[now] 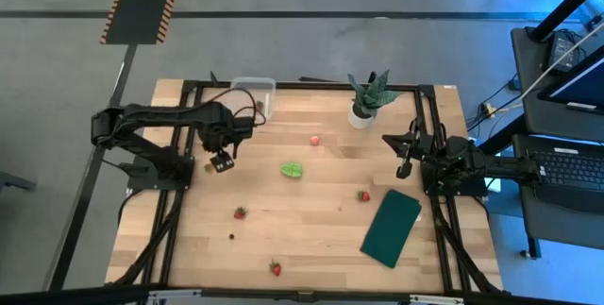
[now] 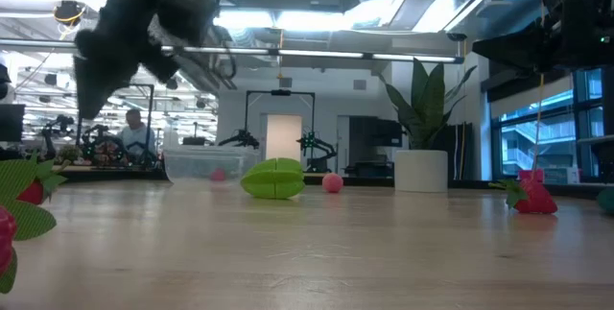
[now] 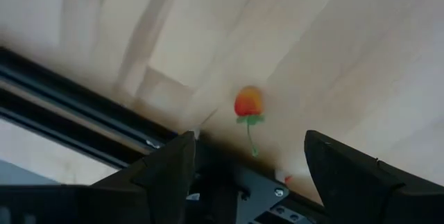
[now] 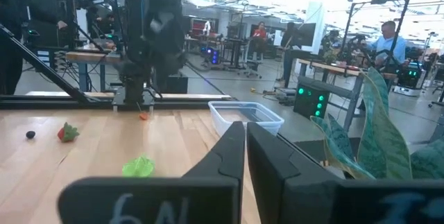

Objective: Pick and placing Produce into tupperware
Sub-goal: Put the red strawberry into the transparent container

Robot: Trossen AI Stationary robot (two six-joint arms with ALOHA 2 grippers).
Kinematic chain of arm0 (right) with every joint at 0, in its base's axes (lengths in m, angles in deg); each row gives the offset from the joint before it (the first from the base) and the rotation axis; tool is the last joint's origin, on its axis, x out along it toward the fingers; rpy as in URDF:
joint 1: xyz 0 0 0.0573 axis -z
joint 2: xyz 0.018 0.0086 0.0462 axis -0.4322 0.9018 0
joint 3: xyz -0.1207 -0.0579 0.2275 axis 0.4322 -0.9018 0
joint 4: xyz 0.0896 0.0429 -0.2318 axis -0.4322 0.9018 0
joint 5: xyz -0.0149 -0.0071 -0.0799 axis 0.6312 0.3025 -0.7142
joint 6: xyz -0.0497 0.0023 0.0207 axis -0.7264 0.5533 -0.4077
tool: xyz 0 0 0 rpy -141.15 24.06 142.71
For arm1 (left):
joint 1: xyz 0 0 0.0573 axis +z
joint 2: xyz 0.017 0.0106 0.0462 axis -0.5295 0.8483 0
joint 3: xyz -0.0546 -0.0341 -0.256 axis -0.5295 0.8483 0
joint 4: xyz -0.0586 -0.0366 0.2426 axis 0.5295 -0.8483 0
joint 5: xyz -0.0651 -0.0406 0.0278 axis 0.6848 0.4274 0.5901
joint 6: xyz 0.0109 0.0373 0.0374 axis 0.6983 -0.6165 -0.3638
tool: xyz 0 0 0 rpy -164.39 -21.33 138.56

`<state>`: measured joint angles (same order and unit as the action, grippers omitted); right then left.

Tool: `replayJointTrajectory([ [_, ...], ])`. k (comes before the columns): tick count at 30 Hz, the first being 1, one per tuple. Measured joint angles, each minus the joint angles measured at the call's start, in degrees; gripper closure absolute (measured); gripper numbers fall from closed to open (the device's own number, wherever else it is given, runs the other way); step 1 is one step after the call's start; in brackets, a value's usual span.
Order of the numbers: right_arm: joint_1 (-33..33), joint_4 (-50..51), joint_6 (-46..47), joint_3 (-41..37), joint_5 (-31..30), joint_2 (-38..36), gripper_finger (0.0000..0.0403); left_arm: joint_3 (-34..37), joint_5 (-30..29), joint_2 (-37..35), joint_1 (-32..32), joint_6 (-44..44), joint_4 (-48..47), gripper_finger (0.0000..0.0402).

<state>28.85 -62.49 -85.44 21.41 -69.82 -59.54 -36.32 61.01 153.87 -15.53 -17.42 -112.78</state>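
Note:
My left gripper [image 1: 222,162] [image 3: 250,139] is open and hangs above the table near its left rail. A tiny orange-red strawberry [image 3: 248,104] [image 4: 143,116] lies on the wood below it, ahead of the gap between the fingers and untouched. The green lumpy piece [image 1: 292,169] [image 2: 273,178] and the pinkish round fruit [image 1: 314,140] [image 2: 332,182] lie mid-table. Other strawberries [image 1: 240,212] [image 1: 363,195] [image 1: 275,268] lie nearer the front. The clear tupperware [image 1: 253,93] [image 4: 246,116] stands at the far edge. My right gripper [image 1: 404,168] [image 4: 245,130] is shut and waits raised at the right side.
A spiky plant in a white pot [image 1: 368,104] stands at the far edge. A flat dark green rectangle [image 1: 391,228] lies near the right front. A small dark bit [image 1: 231,236] lies on the wood. Black frame rails [image 1: 179,192] run along the left and right sides.

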Motion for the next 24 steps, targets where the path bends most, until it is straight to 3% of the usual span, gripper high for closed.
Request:
replayJointTrajectory([
  [7,0.00,0.00,0.02,-0.01,0.00,0.00,0.0381,6.88,0.99,0.00,0.00,2.64,0.71,0.0138],
  [24,0.00,-2.49,0.04,0.01,0.00,0.00,0.0381,12.44,1.51,0.00,0.00,3.89,9.94,0.0138],
])
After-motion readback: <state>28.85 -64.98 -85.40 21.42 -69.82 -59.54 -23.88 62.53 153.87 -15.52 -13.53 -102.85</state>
